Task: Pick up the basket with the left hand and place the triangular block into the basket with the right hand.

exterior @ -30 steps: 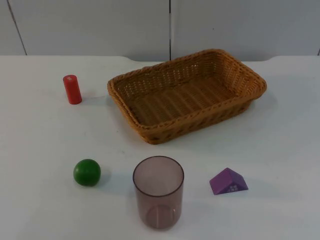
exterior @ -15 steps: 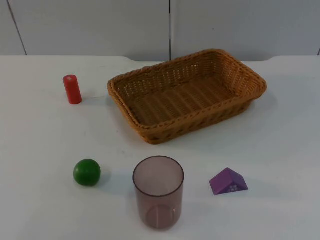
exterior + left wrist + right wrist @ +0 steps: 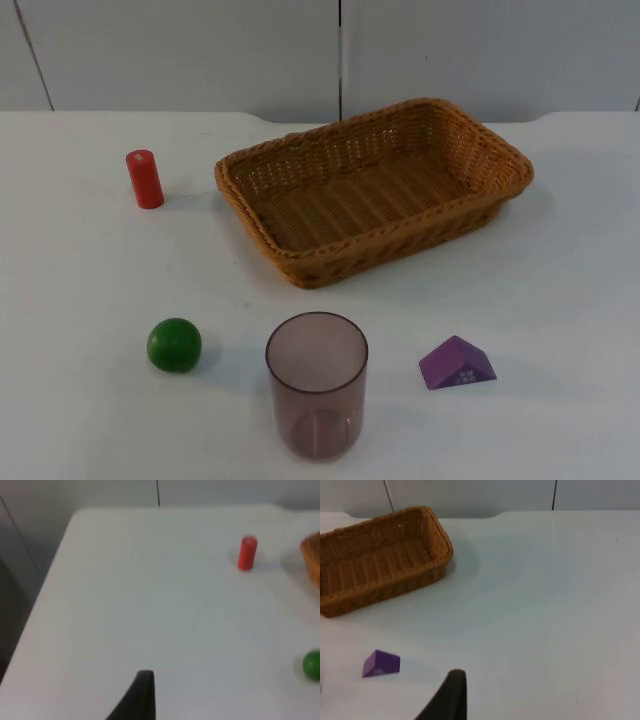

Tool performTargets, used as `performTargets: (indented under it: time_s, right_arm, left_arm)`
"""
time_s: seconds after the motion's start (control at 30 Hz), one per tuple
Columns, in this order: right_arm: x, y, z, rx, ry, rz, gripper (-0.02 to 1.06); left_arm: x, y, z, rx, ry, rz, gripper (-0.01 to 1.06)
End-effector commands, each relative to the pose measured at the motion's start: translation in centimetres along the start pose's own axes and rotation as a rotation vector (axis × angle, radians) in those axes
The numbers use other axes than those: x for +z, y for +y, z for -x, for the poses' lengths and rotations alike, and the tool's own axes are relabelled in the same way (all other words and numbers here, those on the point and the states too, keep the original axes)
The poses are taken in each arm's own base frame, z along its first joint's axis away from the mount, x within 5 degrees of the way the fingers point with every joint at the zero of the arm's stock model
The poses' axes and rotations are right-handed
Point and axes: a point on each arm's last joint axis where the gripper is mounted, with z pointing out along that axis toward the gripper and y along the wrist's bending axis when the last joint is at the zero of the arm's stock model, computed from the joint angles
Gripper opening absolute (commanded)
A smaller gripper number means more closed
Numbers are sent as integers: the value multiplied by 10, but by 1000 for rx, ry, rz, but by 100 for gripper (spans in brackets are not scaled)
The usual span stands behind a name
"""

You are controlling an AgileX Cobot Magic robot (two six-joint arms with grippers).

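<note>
Five things stood on the white table top (image 3: 80, 280), and none of them had been lifted yet. Farthest left was a small red upright cylinder (image 3: 145, 179), well apart from everything but the woven brown wicker basket (image 3: 372, 188) beside it. Nearer the front edge lay a green wooden ball (image 3: 174, 344), then a translucent purple plastic cup (image 3: 316, 385) standing upright with its mouth open. The basket sat towards the grey partition wall (image 3: 200, 50), slightly skewed to the table edge and with nothing in it. Farthest right at the front, the purple triangular block (image 3: 457, 363) rested on one flat face, just beside the cup but not touching it.

From the left wrist view the left gripper (image 3: 142, 695) hung off to the side of the table, looking towards the red cylinder and the ball; whether its fingers were apart or together I could not tell. The right gripper (image 3: 451, 692) waited above the table with the block and the basket ahead of it, and its fingers could not be judged either.

Several risks seemed likely. Reaching for the basket's near rim, the left arm might clip the red cylinder and topple it. The block's sloped faces could slide out of a pinch, and a descent drifting leftward might knock the cup.
</note>
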Motion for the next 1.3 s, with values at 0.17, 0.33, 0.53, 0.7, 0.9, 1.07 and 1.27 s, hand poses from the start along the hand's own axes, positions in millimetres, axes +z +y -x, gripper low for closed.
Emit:
performTargets:
  time_s: [0.17, 0.33, 0.53, 0.7, 0.9, 1.07, 1.27]
  right_arm:
    - [17, -1, 65, -48, -99, -42, 105]
    - [34, 1, 104, -56, -123, -47, 105]
    - [62, 4, 130, -41, -106, -38, 105]
    - [82, 5, 133, -45, -53, -39, 105]
    - [100, 7, 134, -41, -15, -34, 105]
    - [103, 7, 134, -42, -17, -33, 105]
    - [103, 7, 134, -42, -15, -33, 105]
  left_arm:
    - [28, -6, 70, -33, -83, -32, 105]
    - [56, -12, 114, -54, -70, -62, 105]
    - [106, -20, 141, -90, 29, -107, 105]
    - [145, -28, 132, -100, 162, -154, 105]
    - [194, -38, 99, -102, 352, -224, 105]
    - [233, -49, 75, -168, 461, -302, 105]
    - [276, -65, 46, -239, 591, -354, 105]
